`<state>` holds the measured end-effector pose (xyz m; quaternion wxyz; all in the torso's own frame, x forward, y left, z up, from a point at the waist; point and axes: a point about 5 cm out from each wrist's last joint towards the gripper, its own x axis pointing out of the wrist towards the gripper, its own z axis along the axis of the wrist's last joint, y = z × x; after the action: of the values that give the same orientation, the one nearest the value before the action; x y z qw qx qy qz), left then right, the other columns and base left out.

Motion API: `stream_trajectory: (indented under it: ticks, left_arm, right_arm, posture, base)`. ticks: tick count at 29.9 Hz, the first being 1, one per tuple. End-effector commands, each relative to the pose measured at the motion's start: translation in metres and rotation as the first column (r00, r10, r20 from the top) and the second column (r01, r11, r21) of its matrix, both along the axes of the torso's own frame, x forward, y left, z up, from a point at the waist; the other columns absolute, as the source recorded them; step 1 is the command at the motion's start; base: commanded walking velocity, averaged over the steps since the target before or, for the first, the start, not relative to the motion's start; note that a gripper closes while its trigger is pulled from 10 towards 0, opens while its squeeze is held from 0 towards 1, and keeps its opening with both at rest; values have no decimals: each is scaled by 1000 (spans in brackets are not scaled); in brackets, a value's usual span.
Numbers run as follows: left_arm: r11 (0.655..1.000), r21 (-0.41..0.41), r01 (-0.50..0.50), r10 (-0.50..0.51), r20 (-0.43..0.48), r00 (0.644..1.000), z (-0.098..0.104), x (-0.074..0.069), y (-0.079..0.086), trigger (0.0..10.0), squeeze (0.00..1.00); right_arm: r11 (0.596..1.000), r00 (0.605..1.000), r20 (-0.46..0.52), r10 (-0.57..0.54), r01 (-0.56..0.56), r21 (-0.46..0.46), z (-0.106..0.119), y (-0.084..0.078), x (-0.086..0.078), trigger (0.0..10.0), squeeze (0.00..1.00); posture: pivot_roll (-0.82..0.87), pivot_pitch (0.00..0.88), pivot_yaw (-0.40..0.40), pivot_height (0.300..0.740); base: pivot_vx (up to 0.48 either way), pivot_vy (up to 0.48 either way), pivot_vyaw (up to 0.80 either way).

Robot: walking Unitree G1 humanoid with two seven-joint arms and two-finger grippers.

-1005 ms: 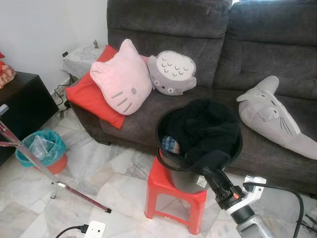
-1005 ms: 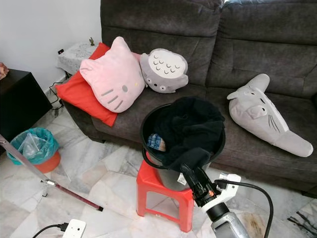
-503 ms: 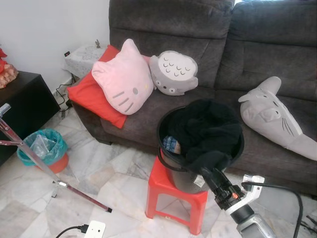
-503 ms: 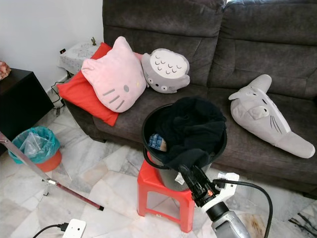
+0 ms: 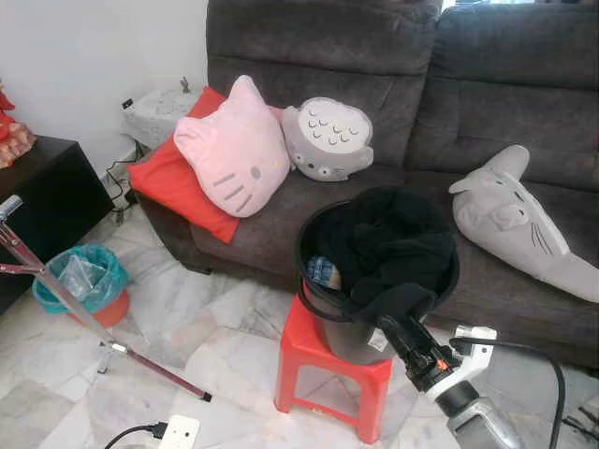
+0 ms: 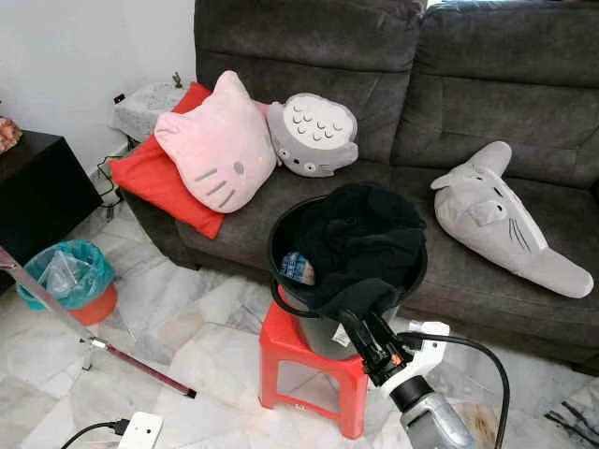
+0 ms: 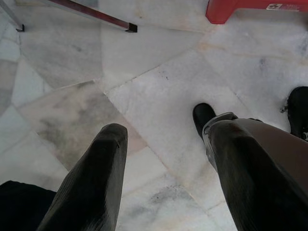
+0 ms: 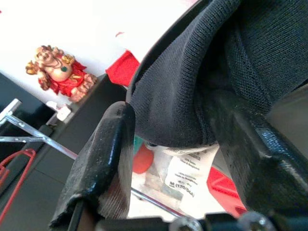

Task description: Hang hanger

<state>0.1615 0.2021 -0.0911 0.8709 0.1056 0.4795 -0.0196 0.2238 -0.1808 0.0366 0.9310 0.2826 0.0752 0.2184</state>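
Right end effector [image 5: 391, 325] edged closer, fingers spread around black garment [image 5: 393, 245] spilling from black bucket [image 5: 323, 313] on red stool [image 5: 323, 360].

Text: one garment tag, mostly illegible.
White care label [image 8: 185, 172] hanging from black garment [image 8: 211, 72] at bucket rim; line looks like "M (170/84A)", other print too small to read.

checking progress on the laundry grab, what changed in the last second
Very little. The right gripper stays at the near rim of the black bucket on the red stool, fingers open around the overhanging fold of the black garment; it has only edged slightly. The left gripper hangs open over the floor. Nothing taken hold of or let go.
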Motion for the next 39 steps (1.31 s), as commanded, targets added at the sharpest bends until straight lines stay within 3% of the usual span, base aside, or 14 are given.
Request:
stream_trajectory:
  ticks: [1,2,3,4,8,9,10,11,22,27,39]
  left_arm:
    - [1000,12,-6,6,9,1000,1,0,2,10000,0]
    - [1000,11,-5,5,9,1000,1,0,2,10000,0]
    - [1000,10,-5,5,10,1000,1,0,2,10000,0]
    - [1000,7,-5,5,10,1000,1,0,2,10000,0]
    - [1000,6,-6,6,10,1000,1,0,2,10000,0]
    - [1000,2,-7,7,11,1000,1,0,2,10000,0]
    - [1000,1,-7,7,11,1000,1,0,2,10000,0]
    - [1000,0,-6,6,11,1000,1,1,2,10000,0]
    - [1000,-2,-3,3,13,1000,1,1,2,10000,0]
    - [1000,0,-5,5,16,1000,1,1,2,10000,0]
    - [1000,4,-2,2,23,1000,2,3,2,10000,0]
  right_arm:
    - [1000,999,37,19,-19,18,7,2,3,10000,0]
    - [1000,999,40,22,-23,20,7,3,4,9333,0]
    - [999,999,43,23,-24,22,7,3,4,4157,0]
    - [999,999,44,24,-25,28,8,3,5,0,0]
    - [1000,999,42,-20,19,9,8,0,11,0,0]
    - [999,999,36,-40,40,3,8,-2,14,1686,0]
    - [999,998,34,-47,47,-2,7,-2,15,1686,0]
    - [996,996,25,-84,84,-29,5,-4,18,10000,0]
    - [964,965,-48,-258,253,-87,-5,-19,28,10000,0]
    - [994,996,-8,-92,91,-65,-2,-2,14,10000,0]
    - [995,997,-39,62,-65,-75,-8,3,-19,10000,0]
  posture:
    - [-67,0,63,740]
    - [-66,0,63,740]
    - [-66,0,63,740]
    - [-67,0,64,740]
    - [-66,0,64,740]
    - [-65,0,64,740]
    - [-66,0,65,740]
    - [-66,0,65,740]
    - [-61,0,68,740]
    - [-67,0,70,740]
    - [-78,0,71,740]
  base:
    - [0,0,0]
    - [0,0,0]
    - [0,0,0]
    - [0,0,0]
    - [0,0,0]
    - [0,0,0]
    - [0,0,0]
    - [0,0,0]
    - [0,0,0]
    - [0,0,0]
    - [0,0,0]
